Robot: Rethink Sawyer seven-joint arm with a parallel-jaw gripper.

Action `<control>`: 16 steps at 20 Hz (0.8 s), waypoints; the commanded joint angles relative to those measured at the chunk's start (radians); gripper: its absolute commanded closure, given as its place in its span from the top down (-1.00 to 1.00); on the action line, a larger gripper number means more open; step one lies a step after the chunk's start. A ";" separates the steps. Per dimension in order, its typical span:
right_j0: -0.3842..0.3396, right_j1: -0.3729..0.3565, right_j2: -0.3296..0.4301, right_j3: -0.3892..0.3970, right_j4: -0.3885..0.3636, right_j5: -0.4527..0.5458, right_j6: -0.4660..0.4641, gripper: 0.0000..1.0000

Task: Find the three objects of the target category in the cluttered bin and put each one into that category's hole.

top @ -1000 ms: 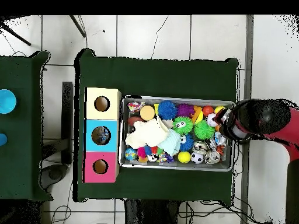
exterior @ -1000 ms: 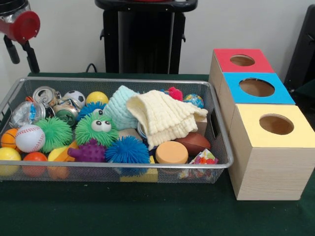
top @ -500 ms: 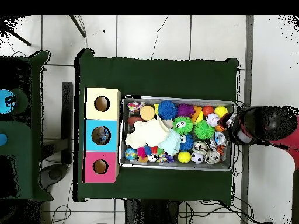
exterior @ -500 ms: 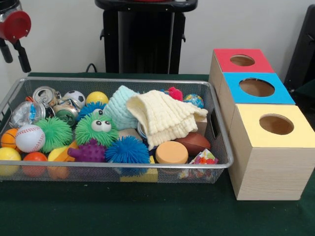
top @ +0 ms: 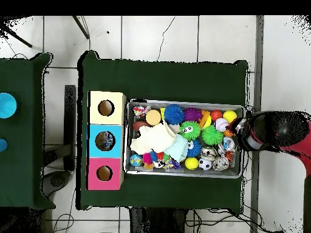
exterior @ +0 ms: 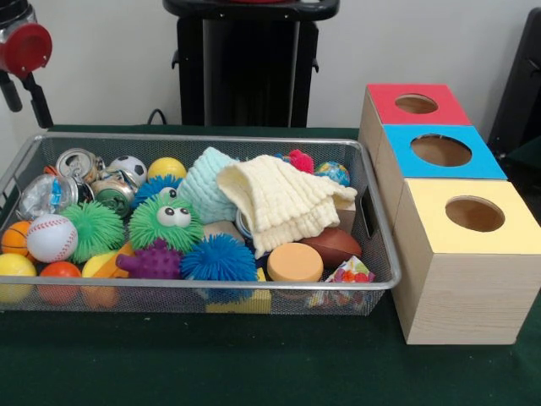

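Observation:
A wire mesh bin [exterior: 203, 138] holds a crowded mix. It has a baseball [exterior: 51, 237], a soccer ball [exterior: 128, 167], a green spiky ball with eyes [exterior: 165, 222], a blue spiky ball [exterior: 218, 258], crushed cans [exterior: 76, 162] and a yellow cloth [exterior: 279, 203] over a mint one [exterior: 203, 182]. Right of the bin stand a red box [exterior: 385, 97], a blue box [exterior: 406, 161] and a yellow box [exterior: 465, 279], each with a round hole on top. My gripper [exterior: 23, 97] hangs open and empty above the bin's far left corner. In the overhead view the gripper [top: 238, 129] sits just outside the bin's [top: 182, 102] right end.
A brown football [exterior: 331, 245] and an orange disc [exterior: 294, 262] lie at the bin's right front. A black stand [exterior: 245, 68] rises behind the bin. Green cloth [exterior: 211, 364] covers the table. A second dark table with a blue bowl [top: 6, 104] shows at the overhead view's left.
The gripper drew back off the bin's end toward the outside during the first half second. Since then it has barely moved. Nothing in the bin has shifted.

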 commanded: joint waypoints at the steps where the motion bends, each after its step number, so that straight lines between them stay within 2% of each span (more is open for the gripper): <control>1: -0.001 0.085 0.046 0.100 -0.014 -0.102 -0.088 1.00; 9: 0.006 0.149 0.048 0.081 -0.027 -0.172 -0.081 1.00; 16: 0.016 0.188 0.031 0.066 -0.039 -0.184 -0.075 1.00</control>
